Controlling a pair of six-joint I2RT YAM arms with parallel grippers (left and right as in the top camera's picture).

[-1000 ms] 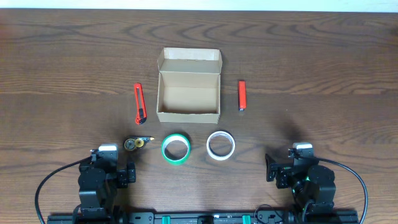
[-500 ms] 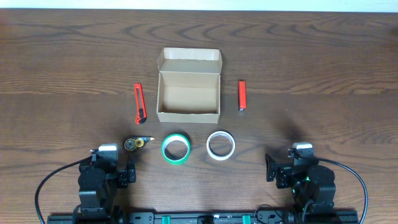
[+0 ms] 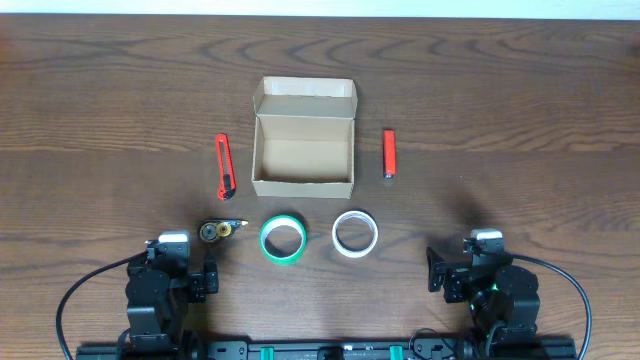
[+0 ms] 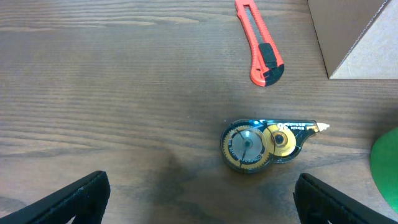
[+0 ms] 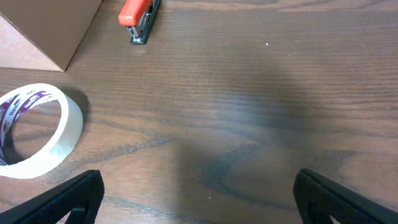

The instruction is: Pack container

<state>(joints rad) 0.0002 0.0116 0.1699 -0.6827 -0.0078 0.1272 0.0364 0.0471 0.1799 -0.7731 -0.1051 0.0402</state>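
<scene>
Left gripper point(image 4: 199, 196) is hanging wide open and holding nothing, low over the surface point(image 3: 500, 120); right gripper point(image 5: 198, 194) is doing likewise, spread and empty. Just ahead, a correction tape dispenser point(image 4: 264, 144), a green tape roll point(image 3: 283, 239) and a white tape roll point(image 3: 354, 233) are lying in a row; farther out, the container point(image 3: 302, 185) is standing mid-surface, flap lid folded back, inside bare, with a red box cutter point(image 3: 224, 166) lying to its left and a small red stapler point(image 3: 389, 154) to its right. By my judgement packing is not yet beginning; all five items are waiting outside.
</scene>
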